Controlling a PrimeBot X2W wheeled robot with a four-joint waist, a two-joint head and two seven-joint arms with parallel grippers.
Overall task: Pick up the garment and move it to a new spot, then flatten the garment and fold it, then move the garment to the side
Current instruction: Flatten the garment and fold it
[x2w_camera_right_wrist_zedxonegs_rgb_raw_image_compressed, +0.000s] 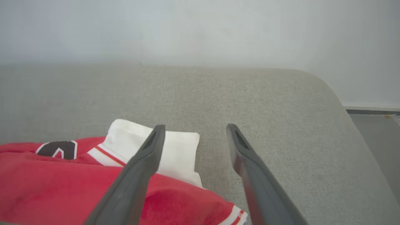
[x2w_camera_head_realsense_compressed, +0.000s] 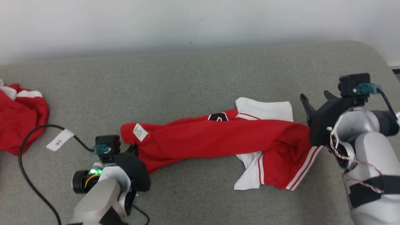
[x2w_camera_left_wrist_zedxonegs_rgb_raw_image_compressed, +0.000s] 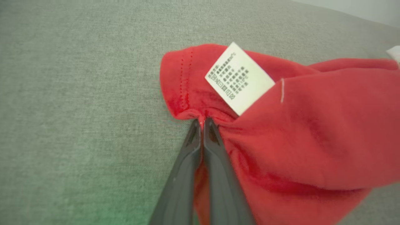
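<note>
The garment (x2w_camera_head_realsense_compressed: 215, 137) is a red and white shirt, stretched in a crumpled band across the grey cushion. Its left end carries a white care label (x2w_camera_head_realsense_compressed: 140, 132). My left gripper (x2w_camera_head_realsense_compressed: 135, 149) is shut on that end; in the left wrist view its fingertips (x2w_camera_left_wrist_zedxonegs_rgb_raw_image_compressed: 202, 122) pinch a fold of red cloth (x2w_camera_left_wrist_zedxonegs_rgb_raw_image_compressed: 281, 131) just below the label (x2w_camera_left_wrist_zedxonegs_rgb_raw_image_compressed: 239, 78). My right gripper (x2w_camera_head_realsense_compressed: 315, 98) hangs open at the garment's right end, its fingers (x2w_camera_right_wrist_zedxonegs_rgb_raw_image_compressed: 150, 150) spread just right of the white sleeve (x2w_camera_right_wrist_zedxonegs_rgb_raw_image_compressed: 168, 150), with nothing between them.
A second red and white garment (x2w_camera_head_realsense_compressed: 18, 118) lies bunched at the cushion's left edge. A black cable with a white tag (x2w_camera_head_realsense_compressed: 60, 139) on it runs to my left arm. The cushion (x2w_camera_head_realsense_compressed: 200, 78) ends at a pale wall behind and rounds off at the right.
</note>
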